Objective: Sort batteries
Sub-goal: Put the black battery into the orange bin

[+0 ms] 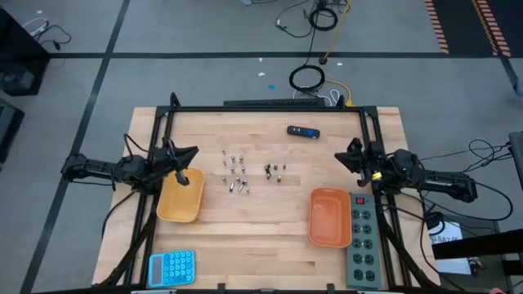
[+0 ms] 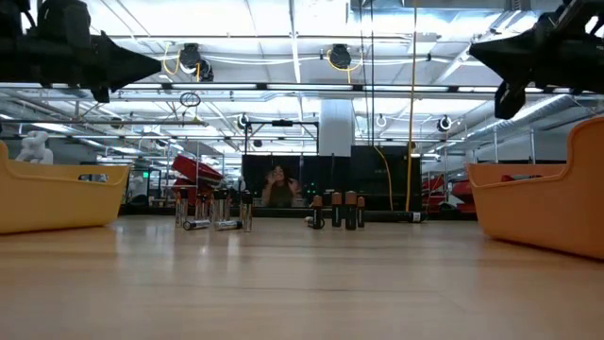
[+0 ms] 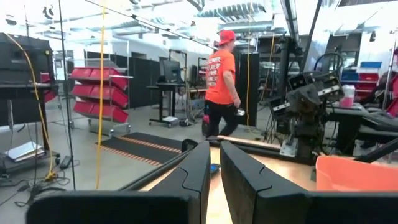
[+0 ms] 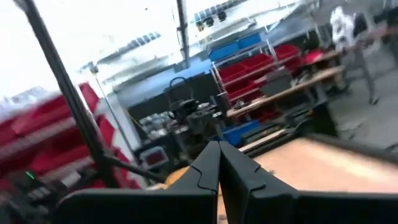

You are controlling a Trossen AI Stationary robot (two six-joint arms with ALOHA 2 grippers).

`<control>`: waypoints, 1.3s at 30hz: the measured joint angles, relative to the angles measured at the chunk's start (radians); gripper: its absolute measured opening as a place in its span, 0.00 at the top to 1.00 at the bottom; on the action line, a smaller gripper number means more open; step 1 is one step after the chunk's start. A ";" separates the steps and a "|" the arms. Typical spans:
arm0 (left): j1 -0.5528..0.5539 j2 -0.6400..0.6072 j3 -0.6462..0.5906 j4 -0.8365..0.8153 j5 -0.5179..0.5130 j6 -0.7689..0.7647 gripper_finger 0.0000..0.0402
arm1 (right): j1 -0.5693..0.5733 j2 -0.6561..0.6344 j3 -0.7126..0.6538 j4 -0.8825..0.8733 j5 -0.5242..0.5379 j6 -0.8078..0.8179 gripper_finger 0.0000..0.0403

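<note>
Both arms raised at the bench edges, batteries loose mid-bench.

The batteries [image 1: 237, 173] sit in two small clusters at the bench [image 1: 261, 237] centre, silvery ones left, darker ones [image 1: 275, 171] right, between the yellow tray [image 1: 181, 200] and the orange tray [image 1: 329, 216]. The left end effector [image 1: 185, 177] hangs above the yellow tray's far end, fingers a narrow slit apart and holding nothing. The right end effector [image 1: 353, 155] hovers beyond the orange tray, fingers pressed together, empty.
</note>
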State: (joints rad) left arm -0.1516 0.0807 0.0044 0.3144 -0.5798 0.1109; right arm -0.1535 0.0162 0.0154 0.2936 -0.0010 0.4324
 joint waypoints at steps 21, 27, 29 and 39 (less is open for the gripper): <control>0.000 0.000 0.004 0.004 0.110 -0.309 0.88 | 0.000 0.000 0.000 0.012 0.060 0.014 1.00; 0.000 0.000 0.005 0.009 0.109 -0.315 0.88 | 0.000 0.000 0.000 -0.031 0.048 -0.006 1.00; 0.000 0.000 0.005 0.008 0.114 -0.316 0.88 | 0.000 0.005 0.000 -0.068 0.024 -0.001 1.00; 0.000 0.003 0.016 -0.109 0.162 -0.395 0.88 | 0.051 0.339 0.142 -0.113 0.108 -0.036 1.00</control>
State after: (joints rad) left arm -0.1520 0.0838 0.0208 0.2054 -0.4178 -0.2836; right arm -0.1028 0.3550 0.1576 0.1809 0.1071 0.3968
